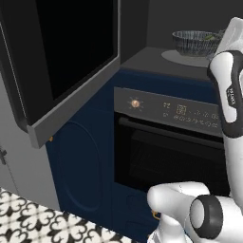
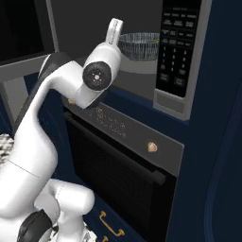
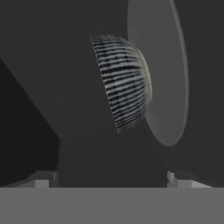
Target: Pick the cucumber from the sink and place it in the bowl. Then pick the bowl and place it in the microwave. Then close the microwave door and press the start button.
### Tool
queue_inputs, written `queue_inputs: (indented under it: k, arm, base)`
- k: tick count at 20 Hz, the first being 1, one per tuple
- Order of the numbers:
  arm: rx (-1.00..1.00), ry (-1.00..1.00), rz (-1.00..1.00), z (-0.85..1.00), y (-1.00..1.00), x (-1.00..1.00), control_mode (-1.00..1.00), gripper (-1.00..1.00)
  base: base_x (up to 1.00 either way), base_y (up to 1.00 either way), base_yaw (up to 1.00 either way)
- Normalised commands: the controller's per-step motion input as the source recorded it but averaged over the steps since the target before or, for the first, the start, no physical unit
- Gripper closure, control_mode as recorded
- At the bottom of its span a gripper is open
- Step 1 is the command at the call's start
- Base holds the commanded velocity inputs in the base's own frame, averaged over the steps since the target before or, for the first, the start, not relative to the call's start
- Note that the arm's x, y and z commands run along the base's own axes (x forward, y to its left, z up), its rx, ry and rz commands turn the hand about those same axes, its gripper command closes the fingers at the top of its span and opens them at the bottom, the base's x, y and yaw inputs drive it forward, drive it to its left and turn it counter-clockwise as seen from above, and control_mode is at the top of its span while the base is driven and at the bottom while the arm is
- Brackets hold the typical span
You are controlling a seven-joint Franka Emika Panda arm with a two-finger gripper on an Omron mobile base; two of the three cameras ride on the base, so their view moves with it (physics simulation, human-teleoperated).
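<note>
The bowl (image 1: 193,42), blue-grey and streaked, stands on the pale turntable plate (image 1: 175,58) inside the microwave (image 2: 142,71). In the rolled hand view the bowl (image 3: 122,81) appears sideways against the plate (image 3: 168,87). A bit of dark green, probably the cucumber (image 1: 209,37), shows over the bowl's rim. My gripper (image 3: 110,181) is open, a short way back from the bowl, with nothing between its fingertips (image 3: 41,181). The hand (image 2: 114,31) sits just left of the bowl (image 2: 138,45). The microwave door (image 1: 71,47) stands swung open to the left. The sink is out of view.
The microwave's keypad panel (image 2: 177,47) is right of the cavity. Below it sits an oven (image 1: 166,156) with a bar handle (image 2: 123,156) and a knob (image 1: 135,103). Dark blue cabinets (image 1: 80,166) flank it, over a patterned tile floor (image 1: 28,220).
</note>
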Motion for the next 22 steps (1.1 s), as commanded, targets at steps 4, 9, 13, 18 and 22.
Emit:
queue_inputs:
  k: [4,9,13,18,22]
  arm:
    - [0.00,-0.24,0.05,0.04,0.55,-1.00,-1.00,-1.00]
    - [0.02,-0.33,0.00,0.02,0.80,-1.00,-1.00,-1.00]
    - [0.11,-0.03,0.00,0.13,0.62,-1.00,-1.00,-1.00]
    - [0.05,0.15,0.01,0.24,0.61,-1.00,-1.00,-1.00]
    - [0.00,0.28,0.04,0.16,0.78,-1.00,-1.00,-1.00]
  base:
    - [0.00,0.00,0.00]
    - [0.00,0.00,0.00]
    - [0.00,0.00,0.00]
    - [0.00,0.00,0.00]
    - [0.00,0.00,0.00]
